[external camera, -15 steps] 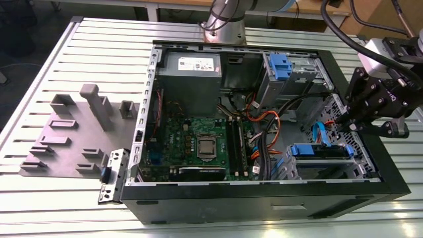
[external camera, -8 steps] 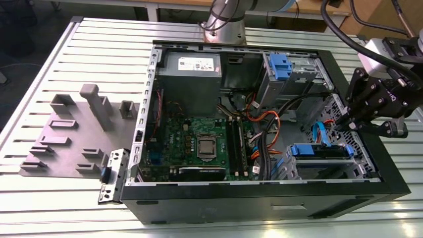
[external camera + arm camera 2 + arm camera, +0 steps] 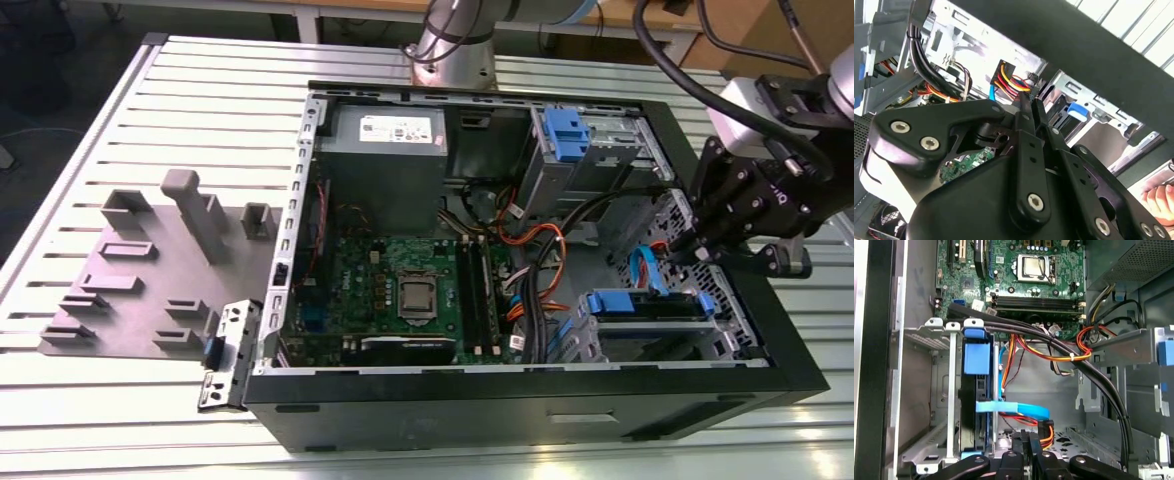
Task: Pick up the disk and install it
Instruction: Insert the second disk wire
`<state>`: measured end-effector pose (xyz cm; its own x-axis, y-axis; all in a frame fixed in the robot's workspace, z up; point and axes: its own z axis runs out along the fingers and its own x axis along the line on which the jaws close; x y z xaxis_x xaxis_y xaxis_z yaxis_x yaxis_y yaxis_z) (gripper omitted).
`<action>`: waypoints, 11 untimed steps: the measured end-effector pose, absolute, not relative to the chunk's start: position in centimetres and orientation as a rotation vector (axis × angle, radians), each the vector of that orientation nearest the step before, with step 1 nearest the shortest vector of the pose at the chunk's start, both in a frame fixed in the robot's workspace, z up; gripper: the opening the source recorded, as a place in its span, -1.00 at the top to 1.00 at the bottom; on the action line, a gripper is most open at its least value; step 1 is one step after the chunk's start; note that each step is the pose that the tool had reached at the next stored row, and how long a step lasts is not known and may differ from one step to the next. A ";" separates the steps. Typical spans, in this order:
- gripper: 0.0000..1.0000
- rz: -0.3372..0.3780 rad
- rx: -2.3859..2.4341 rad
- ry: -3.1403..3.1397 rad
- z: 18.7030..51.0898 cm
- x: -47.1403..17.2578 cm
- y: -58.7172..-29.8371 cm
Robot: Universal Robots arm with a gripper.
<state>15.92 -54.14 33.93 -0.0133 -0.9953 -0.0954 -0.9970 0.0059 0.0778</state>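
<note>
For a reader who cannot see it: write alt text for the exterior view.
An open desktop computer case lies on a slatted white table, its green circuit board exposed. A black robot gripper hangs over the drive bay at the exterior view's right, above a blue-framed disk seated in its cage.

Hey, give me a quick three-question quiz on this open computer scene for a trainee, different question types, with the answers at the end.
1. True or false: the gripper holds the disk above the table, outside the computer case.
2. What lies on the table at the exterior view's left of the case? A) a grey fixture plate with upright blocks B) a keyboard C) a monitor
3. In the first wrist view, what colour is the flat cable curving beside the drive cage?

Key: 1 false: the gripper is shut on a cable inside the case, and the disk sits in the drive cage. 2 A, the fixture plate. 3 blue.
</note>
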 end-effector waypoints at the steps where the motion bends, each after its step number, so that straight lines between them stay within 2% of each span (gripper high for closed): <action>1: 0.66 0.190 -2.197 2.218 33.9 15.7 -54.2; 11: 0.66 0.184 -2.195 2.215 34.0 15.2 -55.4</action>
<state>15.20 -55.44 33.98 -0.0127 -0.9954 -0.0953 -0.9974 0.0059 0.0712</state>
